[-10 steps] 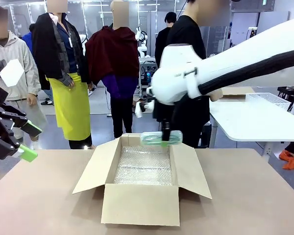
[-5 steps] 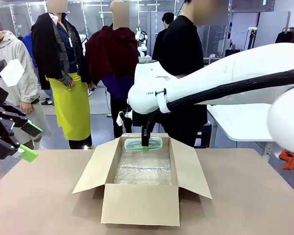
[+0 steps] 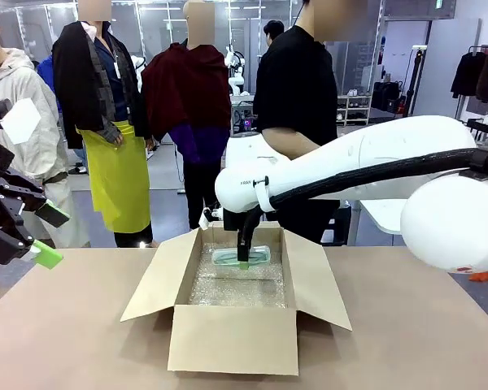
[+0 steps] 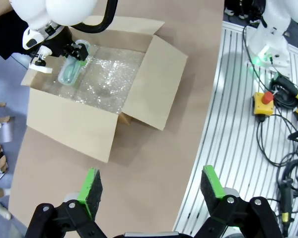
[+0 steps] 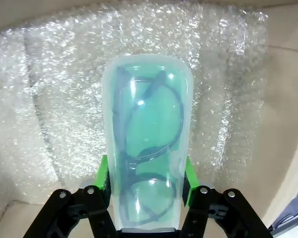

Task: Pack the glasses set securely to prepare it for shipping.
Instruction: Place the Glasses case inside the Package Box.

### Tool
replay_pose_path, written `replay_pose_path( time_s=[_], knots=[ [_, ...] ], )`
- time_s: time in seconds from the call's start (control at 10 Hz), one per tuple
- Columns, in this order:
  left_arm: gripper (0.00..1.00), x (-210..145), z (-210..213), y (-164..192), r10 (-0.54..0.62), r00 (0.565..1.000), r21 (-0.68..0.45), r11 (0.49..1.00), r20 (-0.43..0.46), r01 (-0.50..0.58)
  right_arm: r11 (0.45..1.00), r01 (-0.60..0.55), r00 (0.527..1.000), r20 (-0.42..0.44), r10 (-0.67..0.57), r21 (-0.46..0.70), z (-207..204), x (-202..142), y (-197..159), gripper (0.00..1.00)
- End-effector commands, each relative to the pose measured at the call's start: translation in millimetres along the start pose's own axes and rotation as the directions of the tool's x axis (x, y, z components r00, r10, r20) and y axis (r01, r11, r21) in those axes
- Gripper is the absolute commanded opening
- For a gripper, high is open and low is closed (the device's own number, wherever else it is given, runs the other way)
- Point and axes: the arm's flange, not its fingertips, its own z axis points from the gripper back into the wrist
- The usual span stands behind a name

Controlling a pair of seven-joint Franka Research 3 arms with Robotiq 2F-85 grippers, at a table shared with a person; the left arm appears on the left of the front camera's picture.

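Observation:
A clear mint-green glasses case (image 5: 144,139) with dark-framed glasses inside is held flat between the green pads of my right gripper (image 5: 145,181), which is shut on it. In the front view the case (image 3: 260,255) hangs low inside the open cardboard box (image 3: 232,337), just above its bubble-wrap lining (image 3: 236,288), near the far wall. The left wrist view shows the case (image 4: 69,74) at the box's far end. My left gripper (image 3: 50,236) stands open with nothing in it, above the table's left edge, well clear of the box (image 4: 69,129).
The box flaps (image 3: 150,280) spread out to both sides. A person in a black shirt (image 3: 297,89) stands right behind the box. In the left wrist view a slatted floor strip with cables and an emergency-stop button (image 4: 264,101) runs beside the table.
My right arm has swung left and come down, carrying the mint-green case from above the box's far right corner into the box. The left gripper has not moved.

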Motion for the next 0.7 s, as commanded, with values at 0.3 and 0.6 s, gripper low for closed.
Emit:
replay_pose_path(
  time_s=[0.3,0.6],
  knots=[
    [1.00,0.0,1.5,0.1,-0.017,1.000,-0.005,1.000,0.007,0.017,1.000,0.025,1.000,0.016,-0.025,-0.007,-7.2,-3.2,-17.3,0.71],
    [1.00,0.0,1.5,0.1,-0.017,1.000,-0.005,1.000,0.007,0.017,1.000,0.025,0.999,0.021,-0.025,0.000,-2.7,-7.8,-17.6,1.00]
  ],
)
